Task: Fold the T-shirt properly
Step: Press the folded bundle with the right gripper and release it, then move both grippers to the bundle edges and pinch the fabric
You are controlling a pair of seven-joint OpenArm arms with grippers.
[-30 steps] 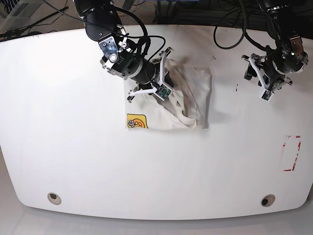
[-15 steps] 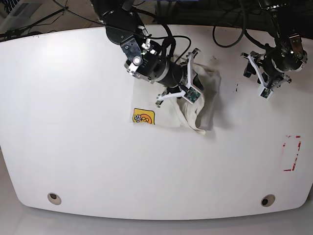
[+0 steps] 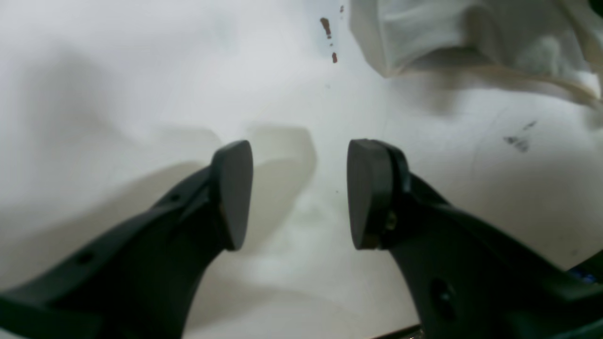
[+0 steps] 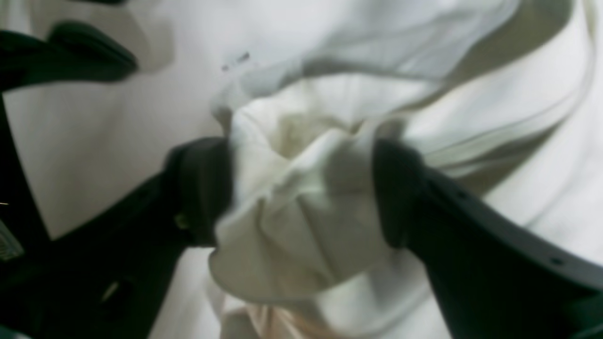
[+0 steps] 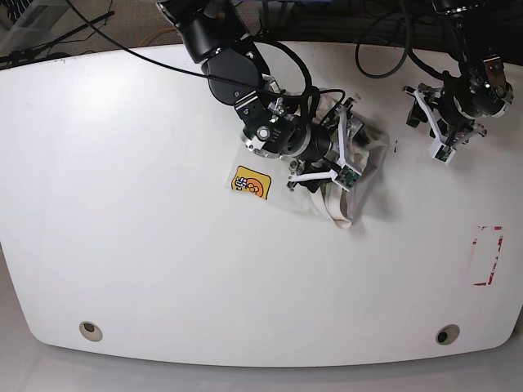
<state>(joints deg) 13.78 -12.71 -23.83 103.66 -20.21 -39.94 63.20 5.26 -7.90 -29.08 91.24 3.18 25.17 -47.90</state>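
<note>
Base view: white bench (image 5: 122, 245) seen from above, with T-shirt (image 5: 359, 159) bunched in a crumpled heap right of centre toward the far edge; patch of orange-yellow graphic (image 5: 251, 183) exposed at the heap's left end, flat on the bench. Right gripper (image 5: 347, 151) lowered directly over the heap, arm reaching in from the far side. Left gripper (image 5: 441, 131) well apart from the cloth, poised above bare bench near the right edge. Red rectangular marking (image 5: 488, 255) on the bench nearer the front right.

Right wrist view: right gripper (image 4: 301, 193) with jaws standing wide, a thick wad of off-white T-shirt (image 4: 301, 212) filling the gap between them, fabric touching both inner faces; whether pressed or merely lying between, cannot tell. Folds and a seam trailing off to the right; picture blurred.

Left wrist view: left gripper (image 3: 299, 193) with jaws parted and nothing between them, only bare bench (image 3: 118, 70) below. Corner of T-shirt (image 3: 471, 37) at upper right, clear of the jaws. Small reddish-brown specks (image 3: 326, 26) on the bench just beside the cloth's edge.
</note>
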